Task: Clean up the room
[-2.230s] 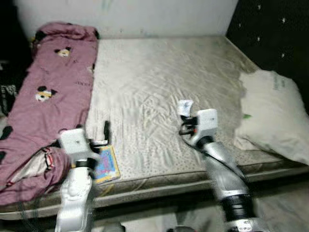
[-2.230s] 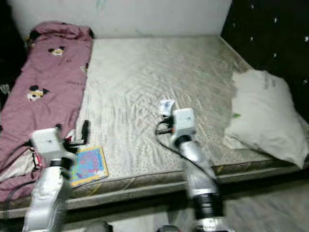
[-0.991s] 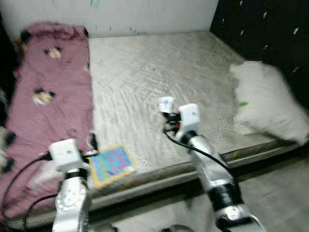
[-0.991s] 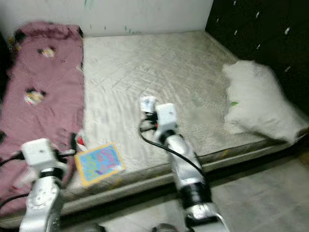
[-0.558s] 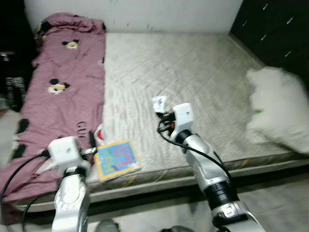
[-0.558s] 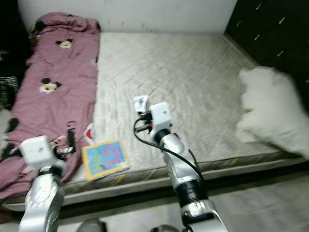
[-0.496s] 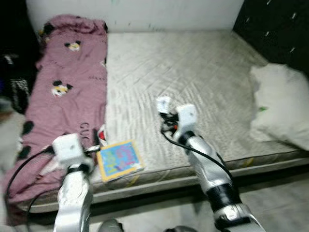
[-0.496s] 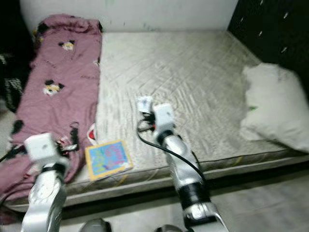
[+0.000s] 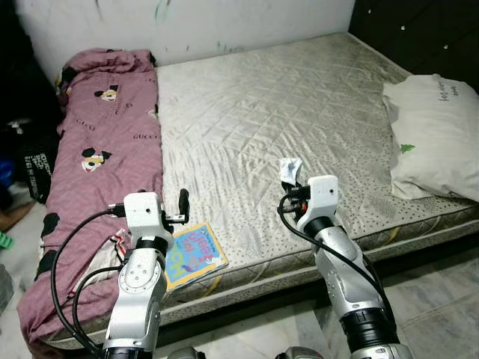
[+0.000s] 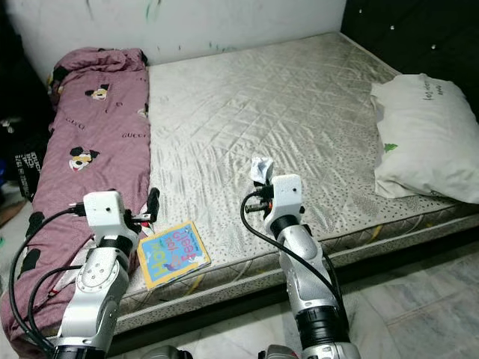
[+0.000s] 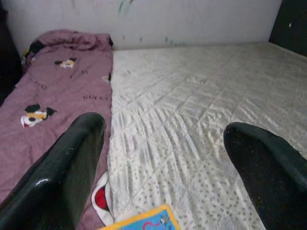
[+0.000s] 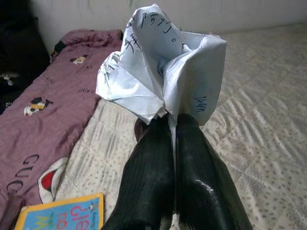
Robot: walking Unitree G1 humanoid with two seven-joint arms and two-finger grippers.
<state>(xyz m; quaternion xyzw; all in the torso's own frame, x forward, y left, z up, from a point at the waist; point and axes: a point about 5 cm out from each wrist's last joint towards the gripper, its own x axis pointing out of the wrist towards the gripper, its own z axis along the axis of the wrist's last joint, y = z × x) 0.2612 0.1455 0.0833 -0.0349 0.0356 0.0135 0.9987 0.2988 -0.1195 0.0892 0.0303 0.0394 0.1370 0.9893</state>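
Observation:
My right gripper (image 12: 173, 125) is shut on a crumpled white paper (image 12: 160, 62) with handwriting, held above the mattress (image 9: 247, 97) near its front edge; the paper (image 9: 289, 169) sticks up past the wrist. My left gripper (image 11: 163, 139) stands open over the mattress, its fingers (image 11: 72, 163) wide apart with nothing between them. A colourful children's book (image 9: 193, 253) lies flat near the front edge, just right of the left gripper (image 9: 182, 202).
A pink cartoon-print blanket (image 9: 97, 149) runs along the mattress's left side. A white pillow (image 9: 430, 134) lies at the right edge. The dark headboard (image 9: 434, 30) and the white wall (image 9: 187, 22) bound the bed. Tiled floor (image 9: 441, 299) lies in front.
The camera has shifted and steadied; the picture is sharp now. The right gripper still holds the paper. Both arms keep about the same pose over the bed's front edge.

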